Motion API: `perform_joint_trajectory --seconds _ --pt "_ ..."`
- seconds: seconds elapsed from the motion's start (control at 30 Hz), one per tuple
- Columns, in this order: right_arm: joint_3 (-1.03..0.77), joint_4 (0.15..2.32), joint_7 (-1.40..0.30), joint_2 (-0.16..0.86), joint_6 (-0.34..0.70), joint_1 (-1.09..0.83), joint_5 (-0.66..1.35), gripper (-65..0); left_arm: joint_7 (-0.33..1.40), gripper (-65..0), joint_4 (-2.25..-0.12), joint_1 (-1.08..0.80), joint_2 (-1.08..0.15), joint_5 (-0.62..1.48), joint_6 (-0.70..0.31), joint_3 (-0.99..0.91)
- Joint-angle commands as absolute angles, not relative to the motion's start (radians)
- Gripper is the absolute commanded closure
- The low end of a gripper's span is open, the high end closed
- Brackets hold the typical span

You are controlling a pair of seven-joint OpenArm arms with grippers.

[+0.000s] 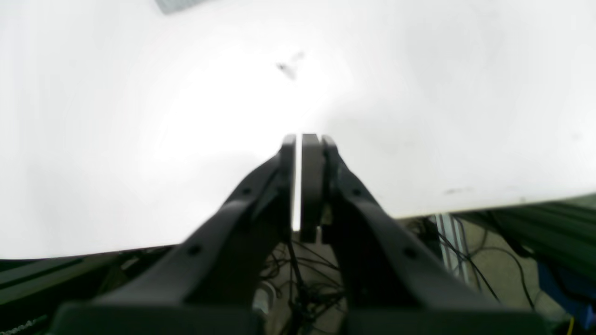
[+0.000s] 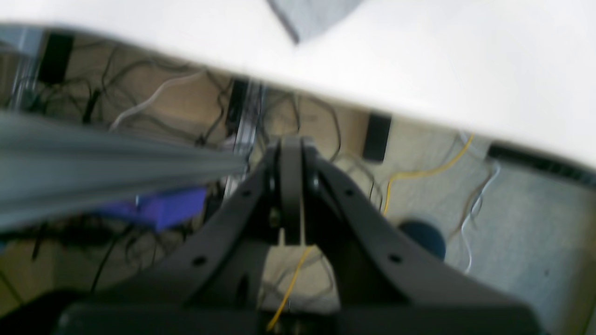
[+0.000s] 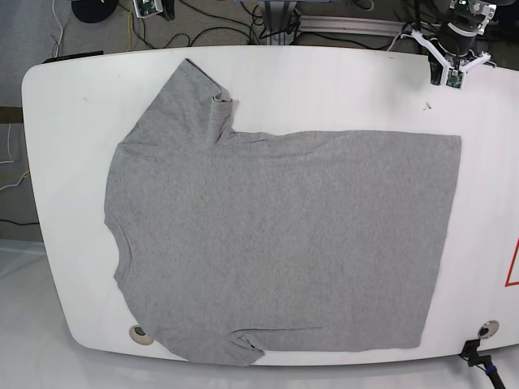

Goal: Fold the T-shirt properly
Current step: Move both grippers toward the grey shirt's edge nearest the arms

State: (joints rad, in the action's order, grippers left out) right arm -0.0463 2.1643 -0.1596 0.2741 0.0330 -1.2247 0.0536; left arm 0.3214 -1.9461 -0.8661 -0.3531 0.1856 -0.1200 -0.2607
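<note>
Well, the T-shirt (image 3: 284,235) lies in no container.

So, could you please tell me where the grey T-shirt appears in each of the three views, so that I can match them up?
Left wrist view: only a small piece of the grey T-shirt, at the top edge, left of centre.
Right wrist view: one corner, at the top edge near the middle.
Base view: nearly all the way across the middle, laid out.
Shared landmark: the white tabletop.
</note>
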Motion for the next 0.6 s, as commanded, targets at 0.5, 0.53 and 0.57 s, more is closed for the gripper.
perform_joint_trajectory --seconds 0.5,0.53,0.57 --pt "-0.151 2.208 -0.178 0.218 0.041 -1.08 0.176 0.0 0.41 0.0 -1.978 -0.732 -0.336 0.183 -0.118 -0.291" --pt "-0.151 2.209 -0.177 0.206 0.043 -1.074 0.191 0.0 0.414 0.0 -1.981 -0.729 -0.337 0.187 -0.117 -0.288" --pt "-0.147 2.212 -0.18 0.198 0.046 -1.061 0.206 0.0 0.418 0.0 -1.985 -0.727 -0.336 0.185 -0.117 -0.289"
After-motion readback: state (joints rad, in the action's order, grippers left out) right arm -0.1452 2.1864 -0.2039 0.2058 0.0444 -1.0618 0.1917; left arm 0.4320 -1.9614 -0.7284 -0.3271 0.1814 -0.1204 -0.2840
